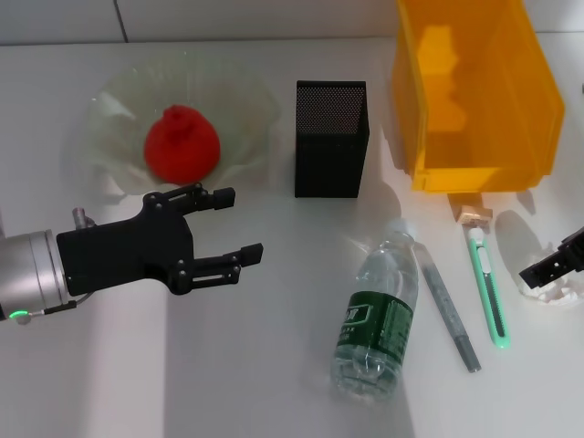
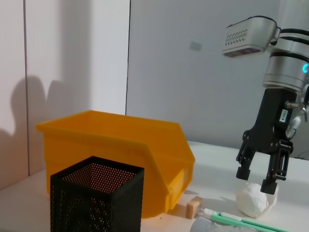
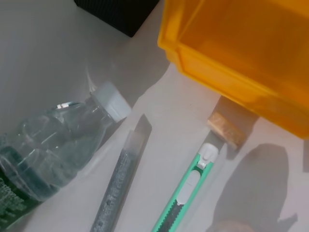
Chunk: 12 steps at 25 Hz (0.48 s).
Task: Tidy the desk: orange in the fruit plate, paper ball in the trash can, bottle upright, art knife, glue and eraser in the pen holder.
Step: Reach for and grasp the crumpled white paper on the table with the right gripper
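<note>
Orange (image 1: pixel 182 143) sits in the fruit plate (image 1: pixel 246 109), that item done. Left gripper (image 1: pixel 228 228) hangs spread and empty just in front of the plate. Right gripper (image 2: pixel 263 175), fingers apart, poised directly over the paper ball (image 2: pixel 251 200), well right of the plate, likely lining up a pinch.

- The desk (image 1: pixel 274 383) is seen from above and in front by the head view, looking down.
- A low, near-level look across the desk is given by the left wrist view, with the holder (image 2: pixel 96 200) nearest and the bin (image 2: pixel 116 154) behind it.
- The bottle (image 3: pixel 43 150), knife (image 3: pixel 186 193) and eraser (image 3: pixel 224 128) are seen close, from above, by the right wrist view.
- The bin and the knife are shared by all three.
</note>
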{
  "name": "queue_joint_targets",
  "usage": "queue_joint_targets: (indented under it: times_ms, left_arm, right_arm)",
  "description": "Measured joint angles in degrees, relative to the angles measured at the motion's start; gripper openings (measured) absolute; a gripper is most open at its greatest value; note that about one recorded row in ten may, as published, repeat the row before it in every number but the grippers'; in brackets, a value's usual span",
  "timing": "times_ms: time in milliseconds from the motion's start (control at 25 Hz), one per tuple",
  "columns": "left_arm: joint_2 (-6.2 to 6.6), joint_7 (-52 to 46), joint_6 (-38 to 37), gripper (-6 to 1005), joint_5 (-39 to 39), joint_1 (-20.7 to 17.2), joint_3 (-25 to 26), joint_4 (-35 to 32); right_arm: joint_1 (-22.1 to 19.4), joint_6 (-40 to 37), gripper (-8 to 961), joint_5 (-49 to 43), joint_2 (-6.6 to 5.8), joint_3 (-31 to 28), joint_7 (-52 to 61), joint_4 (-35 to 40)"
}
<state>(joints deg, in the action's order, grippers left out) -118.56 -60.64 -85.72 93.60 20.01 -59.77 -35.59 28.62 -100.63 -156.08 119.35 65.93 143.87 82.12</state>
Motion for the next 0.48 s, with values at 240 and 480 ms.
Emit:
queue_joint_targets:
  times_ms: [240,480]
  left_arm:
    - [0.00,0.0,-0.4,809,0.0,-0.2,0.0,0.0]
    - [0.00,0.0,-0.5,809,0.0,-0.1,-0.4,0.0]
  right_arm:
    - [0.1,1.1,831,-0.1,0.00,0.2,0.4,-0.5]
    - [0.0,1.2,831,-0.2,-0.06,0.2,0.5,-0.6]
